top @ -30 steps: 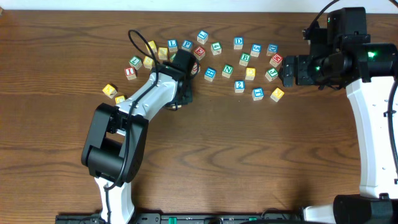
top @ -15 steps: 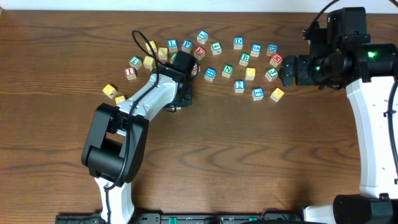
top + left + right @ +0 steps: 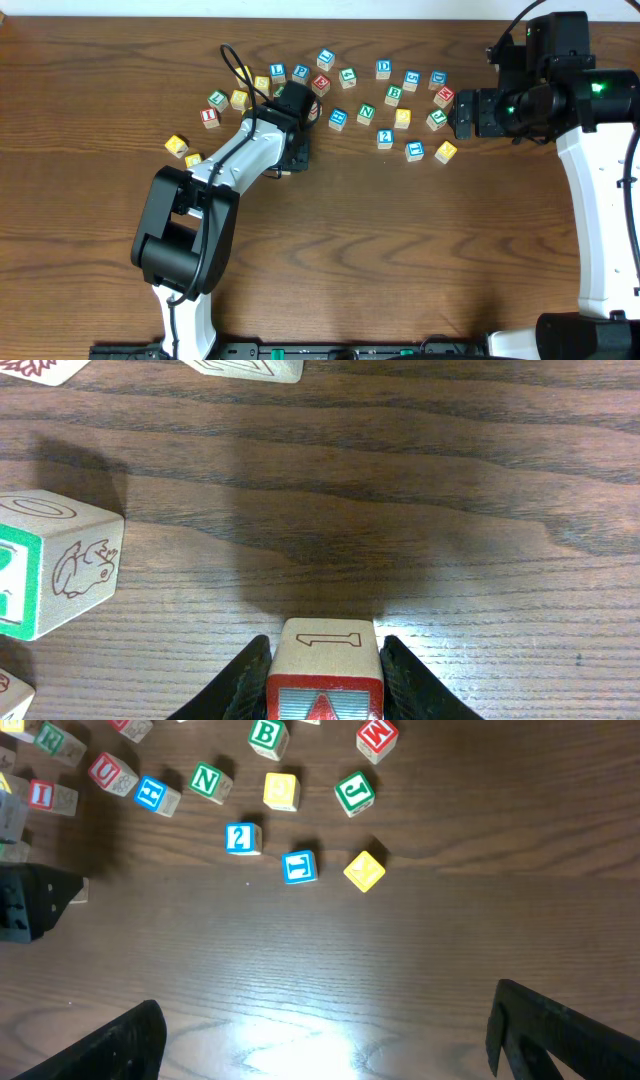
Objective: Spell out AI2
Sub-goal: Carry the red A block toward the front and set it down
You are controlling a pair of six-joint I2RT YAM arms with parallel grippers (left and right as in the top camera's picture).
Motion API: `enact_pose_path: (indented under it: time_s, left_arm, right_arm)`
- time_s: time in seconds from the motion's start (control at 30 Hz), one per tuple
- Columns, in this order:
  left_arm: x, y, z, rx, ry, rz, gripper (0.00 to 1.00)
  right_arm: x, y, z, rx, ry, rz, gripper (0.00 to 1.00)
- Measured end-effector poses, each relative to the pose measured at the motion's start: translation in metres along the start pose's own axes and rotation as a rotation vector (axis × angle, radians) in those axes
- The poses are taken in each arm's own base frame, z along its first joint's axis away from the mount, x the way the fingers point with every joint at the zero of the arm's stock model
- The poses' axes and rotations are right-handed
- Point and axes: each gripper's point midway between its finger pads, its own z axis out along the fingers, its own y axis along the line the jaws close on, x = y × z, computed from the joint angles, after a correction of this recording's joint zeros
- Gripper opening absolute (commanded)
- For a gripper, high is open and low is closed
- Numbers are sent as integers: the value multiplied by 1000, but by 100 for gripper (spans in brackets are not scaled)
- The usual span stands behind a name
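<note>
Blue 2 block [image 3: 240,838] on wooden table [image 3: 400,950]

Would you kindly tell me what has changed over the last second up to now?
Very little. The cable loop above the left arm has drifted slightly right in the overhead view, hinting at a small wrist motion. The left tool stays shut on the block marked 1, the right tool stays open, and the scattered blocks have not visibly shifted.

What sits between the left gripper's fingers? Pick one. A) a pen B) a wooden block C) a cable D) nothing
B: the left wrist view shows a wooden block pinched in the left gripper, its sides touching both black tips.
</note>
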Motion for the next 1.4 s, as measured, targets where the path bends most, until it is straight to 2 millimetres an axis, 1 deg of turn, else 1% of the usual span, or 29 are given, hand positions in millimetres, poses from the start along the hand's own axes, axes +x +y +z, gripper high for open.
enact_pose_path:
  time_s: [0.3, 0.33, 0.37, 0.47, 0.53, 0.6, 0.7, 0.77, 0.87, 0.97, 1.07, 1.17, 1.23, 1.27, 1.3, 1.4]
  left_arm:
    - [0, 0, 0, 0, 0, 1, 34]
    - [0, 0, 0, 0, 0, 1, 35]
    - [0, 0, 0, 0, -1, 1, 39]
    - [0, 0, 0, 0, -1, 2, 43]
    - [-1, 0, -2, 0, 1, 5, 44]
    - [-6, -1, -7, 3, -6, 4, 47]
    - [-18, -4, -16, 16, -41, 10, 49]
    - [-27, -6, -31, 28, -80, 13, 49]
    - [-49, -5, -64, 53, -159, 3, 49]
    - [-83, 0, -101, 84, -257, -8, 52]
    - [-110, 12, -131, 96, -323, -17, 52]
    - [-128, 23, -146, 89, -351, -26, 52]
    - [-135, 25, -143, 83, -344, -27, 52]
    - [-136, 25, -136, 80, -333, -24, 52]
    - [-136, 25, -128, 76, -317, -19, 48]
    - [-129, 22, -90, 62, -241, -6, 47]
  right_arm:
    - [0, 0, 0, 0, -1, 0, 99]
    - [0, 0, 0, 0, -2, 0, 99]
    - [-1, 0, 0, 0, -2, 0, 99]
    - [-1, 0, 0, 0, -4, 0, 99]
    - [-2, 0, 0, 0, -8, -1, 99]
    - [-2, 0, 0, 0, -8, -1, 99]
    - [-2, 0, 0, 0, -8, -1, 99]
    - [-2, 0, 0, 0, -9, -1, 99]
    - [-4, 0, 0, -1, -17, -2, 99]
    - [-5, 0, 0, -1, -22, -3, 99]
    - [-6, 0, 0, -1, -22, -3, 99]
    - [-5, 0, 0, -1, -22, -3, 99]
    - [-5, 1, 0, -3, -22, -3, 99]
    - [-5, 1, 0, -4, -21, -3, 99]
    - [-5, 1, 0, -5, -21, -3, 99]
    - [-5, 1, 0, -8, -21, -2, 99]
